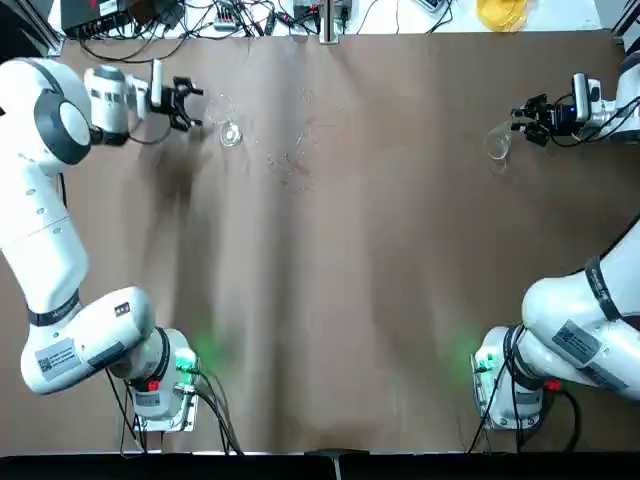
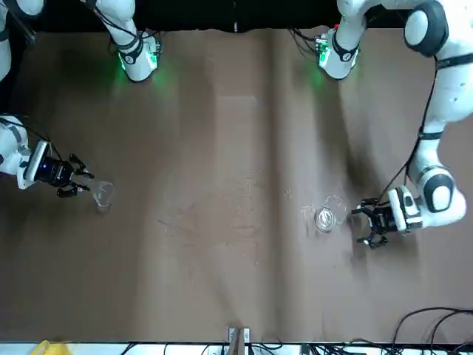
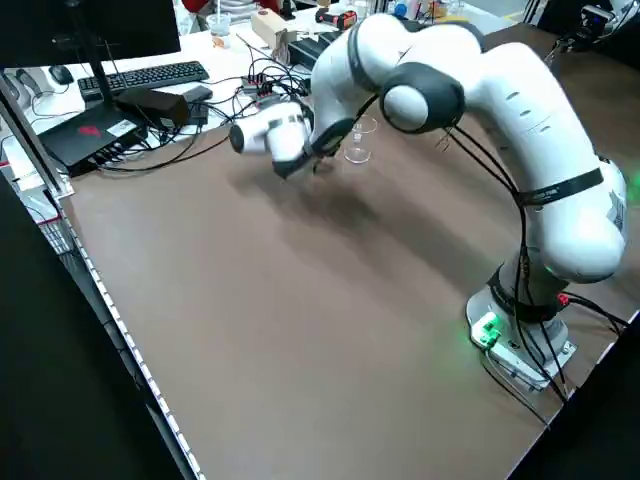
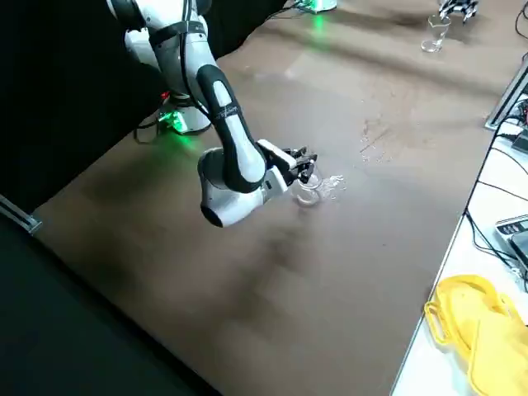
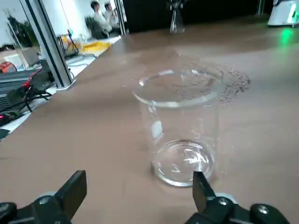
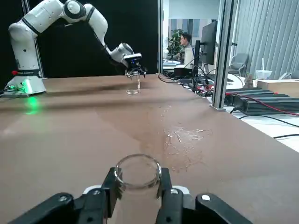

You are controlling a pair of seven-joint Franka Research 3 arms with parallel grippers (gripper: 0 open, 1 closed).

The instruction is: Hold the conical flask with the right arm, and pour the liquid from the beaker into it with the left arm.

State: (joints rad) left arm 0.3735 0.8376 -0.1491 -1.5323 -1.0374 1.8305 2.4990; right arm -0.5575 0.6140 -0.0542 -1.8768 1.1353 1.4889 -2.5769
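Step in hand: both arms at their glassware, nothing lifted, no pour yet.

Right gripper [image 6: 137,198] is far right on the table, fingers closed around the neck of the conical flask [image 6: 137,175], which stands upright on the brown table [image 1: 330,300] near the right edge.

Left gripper [image 5: 140,198] is far left, fingers spread wide, nothing gripped. The beaker [image 5: 180,126] stands upright just ahead of the fingertips, not yet between them; I can't tell if there's liquid in it.

Next, I'd judge: left gripper advances so the fingers straddle the beaker, clamps, lifts, then carries it across to the flask's mouth. The two vessels are well apart, so it's a long traverse, or both arms meet mid-table.

Room: the middle of the table is open, with only faint marks on the surface. Cables [image 1: 200,20] and a yellow object [image 1: 500,12] sit beyond the far edge.
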